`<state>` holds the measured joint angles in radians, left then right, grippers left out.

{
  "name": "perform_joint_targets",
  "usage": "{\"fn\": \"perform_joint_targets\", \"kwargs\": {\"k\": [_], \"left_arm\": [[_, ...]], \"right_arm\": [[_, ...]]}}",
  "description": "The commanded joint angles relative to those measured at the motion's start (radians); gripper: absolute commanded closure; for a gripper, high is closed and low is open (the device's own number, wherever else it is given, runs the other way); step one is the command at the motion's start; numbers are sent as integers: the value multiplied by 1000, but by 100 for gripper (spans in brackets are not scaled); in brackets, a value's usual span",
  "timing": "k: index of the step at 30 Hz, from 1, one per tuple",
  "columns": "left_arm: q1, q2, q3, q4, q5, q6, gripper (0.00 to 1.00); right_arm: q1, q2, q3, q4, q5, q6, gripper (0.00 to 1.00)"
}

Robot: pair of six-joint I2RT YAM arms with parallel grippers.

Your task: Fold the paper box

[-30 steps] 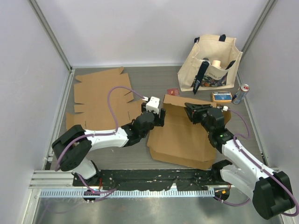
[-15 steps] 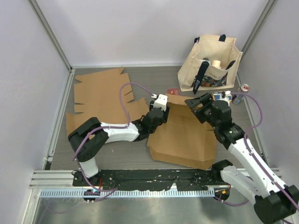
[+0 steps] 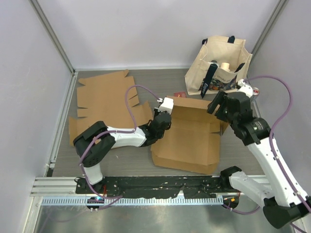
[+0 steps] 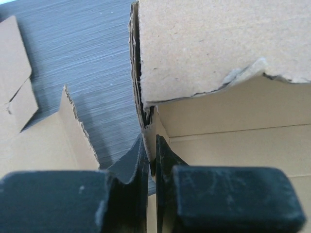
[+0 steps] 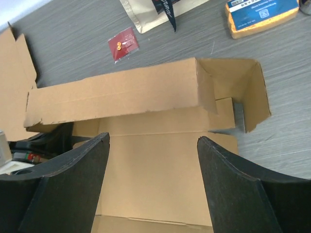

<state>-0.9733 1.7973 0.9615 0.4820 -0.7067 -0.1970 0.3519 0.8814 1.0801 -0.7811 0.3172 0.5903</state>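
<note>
My left gripper (image 4: 151,160) pinches the box (image 4: 214,53) wall, right gripper (image 5: 153,145) spread above; I should hold that corner upright.

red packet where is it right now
In the top view the small red packet lies flat, centre-right, between the back wall of the half-folded box and the tote bag.

I work on a counter (image 3: 160,77) with a dull grey, brushed surface. Plain white walls (image 3: 146,34) enclose it at the back and on both sides, joined at the corners by slanted aluminium posts (image 3: 52,36). A slotted metal rail (image 3: 146,200) runs along the near edge. Lighting is even and diffuse; shadows are soft.
</note>
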Motion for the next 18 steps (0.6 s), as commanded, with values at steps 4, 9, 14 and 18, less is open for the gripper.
{"fn": "perform_joint_targets", "kwargs": {"k": [4, 9, 14, 18], "left_arm": [[4, -137, -93, -17, -97, -35, 98], [4, -167, -115, -52, -94, -56, 100], [5, -167, -122, -49, -89, -102, 100], [4, -164, -122, -48, -71, -123, 100]], "right_arm": [[-4, 131, 40, -29, -47, -101, 24], [-66, 174, 20, 23, -67, -136, 24], [-136, 166, -43, 133, -253, -122, 25], [-223, 148, -118, 226, -378, -107, 26]]}}
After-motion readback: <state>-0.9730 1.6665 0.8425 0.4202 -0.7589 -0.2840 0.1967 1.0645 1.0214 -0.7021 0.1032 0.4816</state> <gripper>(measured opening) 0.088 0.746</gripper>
